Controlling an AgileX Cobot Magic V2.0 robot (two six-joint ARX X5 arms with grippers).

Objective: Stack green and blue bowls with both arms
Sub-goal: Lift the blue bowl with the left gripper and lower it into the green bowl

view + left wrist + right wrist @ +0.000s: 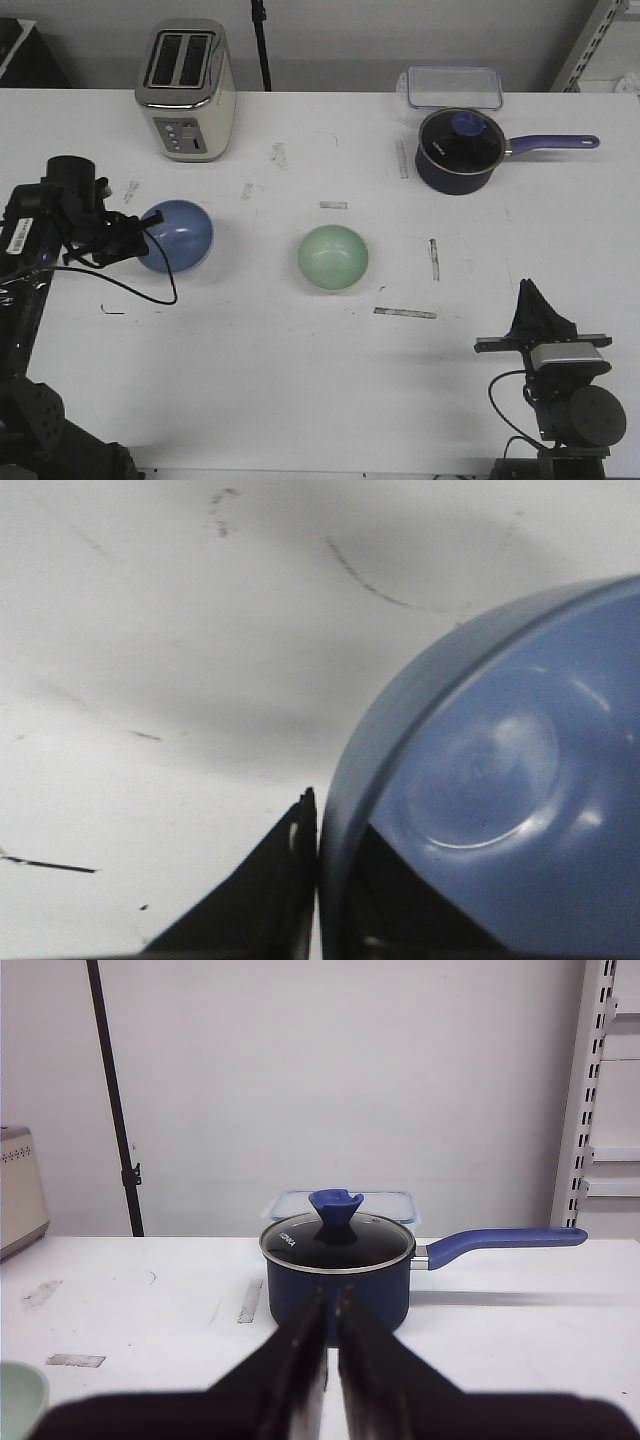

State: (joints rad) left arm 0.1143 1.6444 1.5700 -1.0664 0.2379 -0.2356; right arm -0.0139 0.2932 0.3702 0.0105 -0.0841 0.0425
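Observation:
The blue bowl [178, 236] is at the left of the table, tilted with its rim toward my left gripper [143, 232]. That gripper is shut on the bowl's near rim: in the left wrist view one finger [270, 890] lies outside the bowl [500, 780] and the other inside. The pale green bowl [333, 257] sits upright at the table's middle, apart from both arms; its edge shows in the right wrist view [20, 1395]. My right gripper [534, 305] rests at the front right, shut and empty, its fingertips [332, 1300] pointing toward the saucepan.
A dark navy saucepan [458, 150] with a glass lid and purple handle stands at the back right, a clear lidded container [453, 87] behind it. A cream toaster [187, 88] stands at the back left. Tape marks dot the white table [300, 370].

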